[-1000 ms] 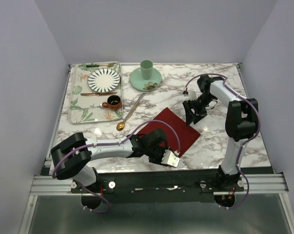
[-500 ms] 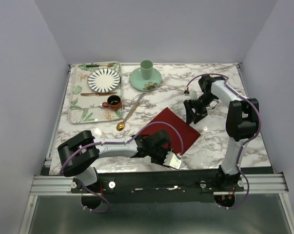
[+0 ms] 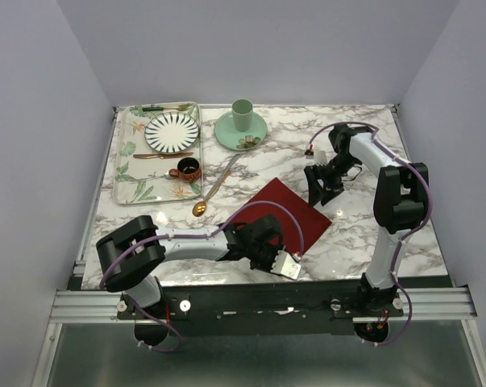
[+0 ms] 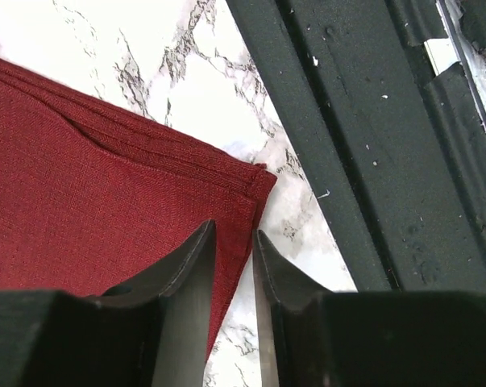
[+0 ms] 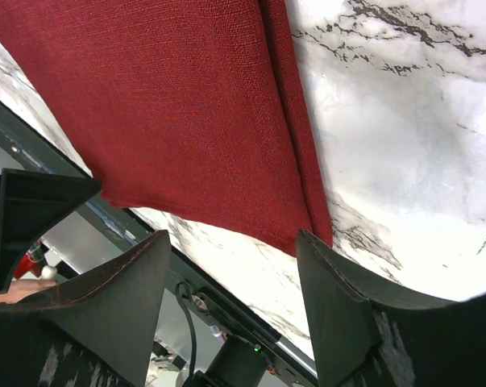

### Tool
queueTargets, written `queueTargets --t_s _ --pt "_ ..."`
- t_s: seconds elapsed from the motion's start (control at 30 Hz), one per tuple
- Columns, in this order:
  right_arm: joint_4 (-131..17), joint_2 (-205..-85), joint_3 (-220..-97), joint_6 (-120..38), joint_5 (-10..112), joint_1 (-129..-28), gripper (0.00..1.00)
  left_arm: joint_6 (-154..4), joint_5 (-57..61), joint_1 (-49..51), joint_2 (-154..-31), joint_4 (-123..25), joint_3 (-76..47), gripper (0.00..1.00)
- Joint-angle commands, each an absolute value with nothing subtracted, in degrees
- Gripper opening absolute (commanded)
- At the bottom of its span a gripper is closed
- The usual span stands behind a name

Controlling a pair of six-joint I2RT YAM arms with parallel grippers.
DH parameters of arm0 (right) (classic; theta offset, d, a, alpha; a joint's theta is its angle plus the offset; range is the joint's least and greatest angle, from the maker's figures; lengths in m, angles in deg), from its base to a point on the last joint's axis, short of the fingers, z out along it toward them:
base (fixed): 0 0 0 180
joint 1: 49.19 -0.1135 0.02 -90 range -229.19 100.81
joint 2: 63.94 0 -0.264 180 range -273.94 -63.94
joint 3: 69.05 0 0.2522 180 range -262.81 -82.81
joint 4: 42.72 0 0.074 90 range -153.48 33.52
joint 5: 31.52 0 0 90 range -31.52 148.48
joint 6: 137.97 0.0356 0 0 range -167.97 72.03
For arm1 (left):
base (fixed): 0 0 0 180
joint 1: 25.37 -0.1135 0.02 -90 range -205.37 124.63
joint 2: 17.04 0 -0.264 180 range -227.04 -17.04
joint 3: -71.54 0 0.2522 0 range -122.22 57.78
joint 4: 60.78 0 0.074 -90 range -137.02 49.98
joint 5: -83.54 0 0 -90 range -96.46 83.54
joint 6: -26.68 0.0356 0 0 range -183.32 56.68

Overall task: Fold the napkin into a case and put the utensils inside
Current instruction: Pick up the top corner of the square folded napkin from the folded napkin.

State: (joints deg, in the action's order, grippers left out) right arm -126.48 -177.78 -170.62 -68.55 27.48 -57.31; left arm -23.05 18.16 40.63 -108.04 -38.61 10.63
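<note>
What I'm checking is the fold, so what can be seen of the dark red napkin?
The napkin is dark red woven cloth, folded into a layered square, stacked edges showing at its near corner. It lies flat, diamond-wise, on the marble table near the front edge. The left tool straddles one edge by that corner; the open right tool hangs over its far right edge.

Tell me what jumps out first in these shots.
The dark red napkin stands out, lying diamond-wise on the near middle of the marble table. The left gripper sits nearly closed at its near corner, and the right gripper, wide open, hangs above its far right side. A leafy tray with a striped plate fills the far left.
</note>
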Motion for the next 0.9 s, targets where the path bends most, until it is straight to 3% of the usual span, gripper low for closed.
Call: queueTargets --t_s 0.0,0.13,0.33,0.5,0.57,0.87 --pt "-127.7 -177.6 -171.1 -69.0 26.4 -56.7 0.72 -22.5 20.3 40.9 -109.3 -38.9 8.9 0.40" --pt "-127.7 -177.6 -171.0 -69.2 26.3 -56.5 0.72 -22.4 20.6 40.9 -109.9 -38.1 8.1 0.40" --pt "-127.8 -177.1 -170.4 -69.6 26.7 -56.0 0.72 -22.8 20.7 40.9 -110.4 -37.7 7.4 0.30" --pt "-128.1 -177.4 -170.8 -69.8 26.7 -55.7 0.72 -23.2 19.7 40.9 -110.2 -37.3 6.7 0.06" --pt "-128.3 -177.5 -171.1 -69.9 26.7 -55.7 0.72 -23.3 19.0 40.8 -110.0 -37.3 6.5 0.01" --pt "-129.1 -178.8 -173.4 -69.6 26.3 -55.3 0.72 -24.8 20.3 36.6 -108.4 -33.4 2.2 0.00"
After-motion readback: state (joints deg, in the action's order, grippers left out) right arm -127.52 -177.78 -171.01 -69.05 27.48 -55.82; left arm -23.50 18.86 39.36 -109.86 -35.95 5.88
